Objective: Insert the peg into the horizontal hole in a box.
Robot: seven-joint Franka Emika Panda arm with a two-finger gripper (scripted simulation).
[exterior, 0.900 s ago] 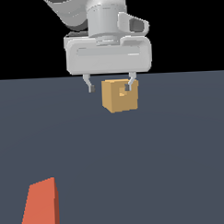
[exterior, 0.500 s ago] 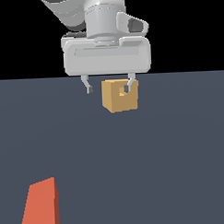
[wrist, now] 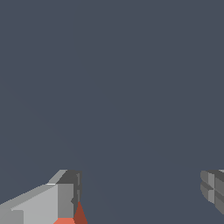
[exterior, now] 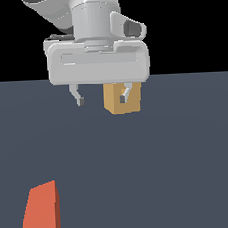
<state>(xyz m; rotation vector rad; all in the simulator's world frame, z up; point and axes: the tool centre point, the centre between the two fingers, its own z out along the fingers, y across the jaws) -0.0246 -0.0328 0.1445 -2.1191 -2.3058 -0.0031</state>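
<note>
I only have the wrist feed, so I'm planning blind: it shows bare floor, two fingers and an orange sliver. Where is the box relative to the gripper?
Observer: In the exterior view the box sits just behind the gripper, and one fingertip overlaps its face.
Operator: And what is that orange sliver?
Observer: Most likely the peg. Its orange end lies on the floor at the exterior view's lower left, well apart from the box and not between the open jaws.

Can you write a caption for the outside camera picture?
Open gripper hovers in front of the tan box; the orange peg lies nearby.
</note>
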